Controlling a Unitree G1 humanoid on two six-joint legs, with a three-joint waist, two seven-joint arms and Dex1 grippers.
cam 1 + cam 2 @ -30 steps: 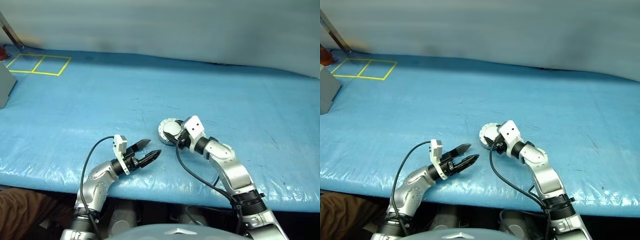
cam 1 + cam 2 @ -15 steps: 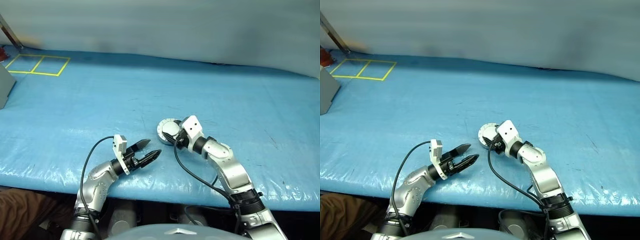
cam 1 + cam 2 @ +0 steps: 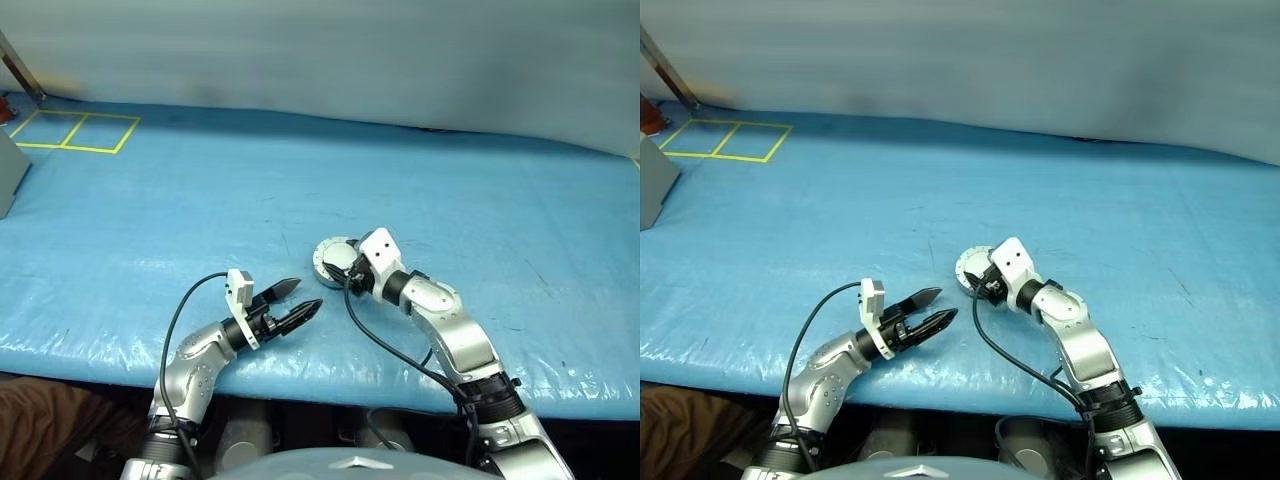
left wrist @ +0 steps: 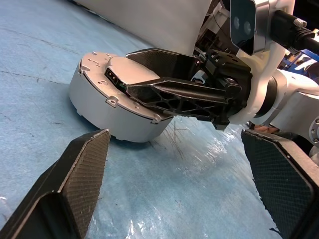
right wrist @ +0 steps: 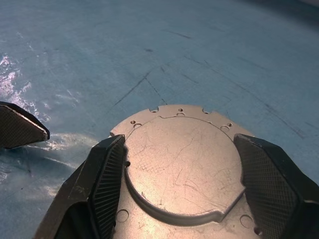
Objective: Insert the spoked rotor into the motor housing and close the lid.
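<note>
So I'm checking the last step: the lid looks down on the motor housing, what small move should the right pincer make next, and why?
Probably open the right pincer. The lid lies flat, plain face up, on the motor housing, and the black fingers are still clamped on it. The left pincer hangs open nearby, holding nothing.

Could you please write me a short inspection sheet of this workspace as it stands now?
Surface: blue table cover, wrinkled, scuffed.
Job's things: motor housing on the cover, lid closed flat on top; rotor cannot be judged.
Clutter: nothing seen.
Pincers: left pincer open, empty, beside the housing; right pincer over the lid, fingers clamped on it.
Cables: black cable looping from each wrist.
Surroundings: yellow tape squares, grey box at far left.
</note>
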